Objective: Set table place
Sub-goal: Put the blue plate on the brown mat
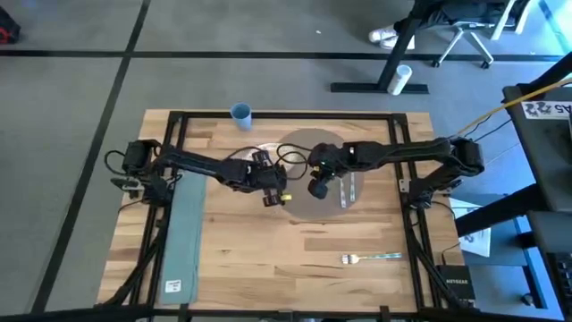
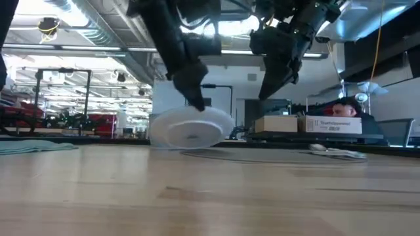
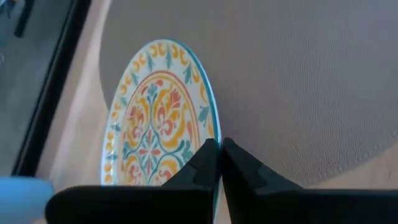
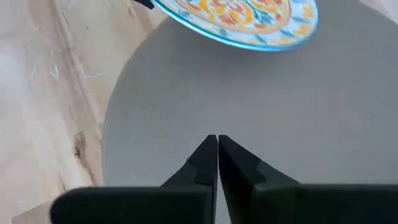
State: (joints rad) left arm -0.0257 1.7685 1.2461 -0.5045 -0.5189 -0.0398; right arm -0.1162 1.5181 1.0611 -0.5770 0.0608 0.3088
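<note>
A fork (image 1: 370, 258) lay on the bench (image 1: 268, 259) nearest the front edge, well apart from the placemat (image 1: 308, 207), its long axis running along the bench's length. A long teal napkin (image 1: 181, 237) lay flat along the bench's left side, well away from the placemat, its long axis running front to back.

The round grey-brown placemat sat flat near the bench's middle, toward the far side. A knife (image 1: 342, 190) rested on the placemat's right part, lying front to back.

The left end effector (image 3: 219, 163) was over the placemat's left edge, its fingers clamped on the rim of the patterned plate (image 3: 158, 124). The plate was tilted, raised off the bench at the gripped side, partly over the placemat's left rim.

The right end effector (image 4: 217, 155) hung above the placemat's middle, fingers pressed together with nothing between them.

Beyond the placemat, a blue cup (image 1: 240, 114) stood at the bench's far edge.
</note>
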